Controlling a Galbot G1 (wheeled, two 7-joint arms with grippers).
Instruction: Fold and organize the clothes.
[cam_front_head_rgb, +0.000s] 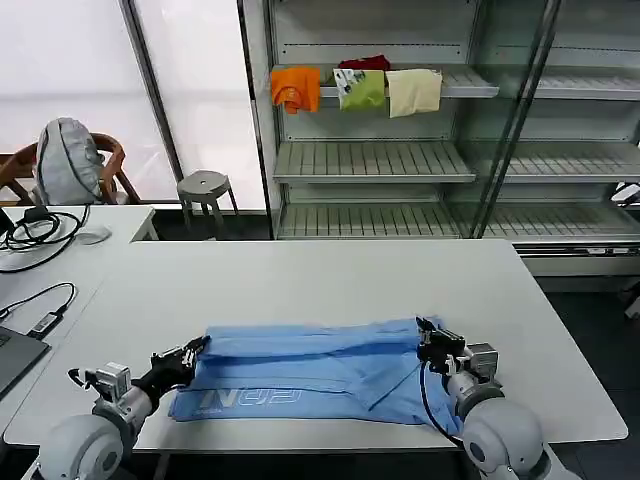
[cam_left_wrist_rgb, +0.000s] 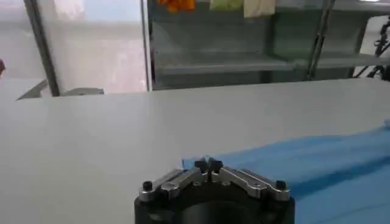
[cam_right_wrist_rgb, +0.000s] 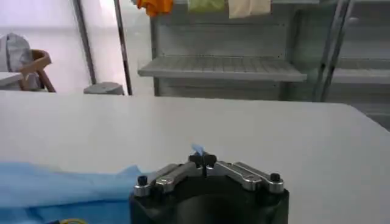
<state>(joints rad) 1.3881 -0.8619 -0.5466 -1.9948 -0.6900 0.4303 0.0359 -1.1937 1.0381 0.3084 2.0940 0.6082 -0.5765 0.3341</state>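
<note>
The clothes, one light blue T-shirt (cam_front_head_rgb: 310, 375), lie folded into a wide band near the front edge of the white table (cam_front_head_rgb: 330, 280), with pale lettering at the front left. My left gripper (cam_front_head_rgb: 198, 349) is shut on the shirt's far left corner (cam_left_wrist_rgb: 194, 162). At the far right corner my right gripper (cam_front_head_rgb: 428, 331) is shut too, and a small tip of blue fabric (cam_right_wrist_rgb: 197, 149) pokes out between its pads. In the left wrist view the shirt (cam_left_wrist_rgb: 329, 158) runs away across the table; in the right wrist view the shirt (cam_right_wrist_rgb: 55, 185) spreads beside my right gripper (cam_right_wrist_rgb: 203, 160).
Behind the table stands a metal shelf unit (cam_front_head_rgb: 400, 160) with orange (cam_front_head_rgb: 296, 88), green (cam_front_head_rgb: 362, 88), cream (cam_front_head_rgb: 414, 90) and red (cam_front_head_rgb: 366, 63) cloths hung on its upper shelf. A side desk with cables (cam_front_head_rgb: 40, 235), a stool (cam_front_head_rgb: 204, 187) and a chair (cam_front_head_rgb: 70, 165) are at the left.
</note>
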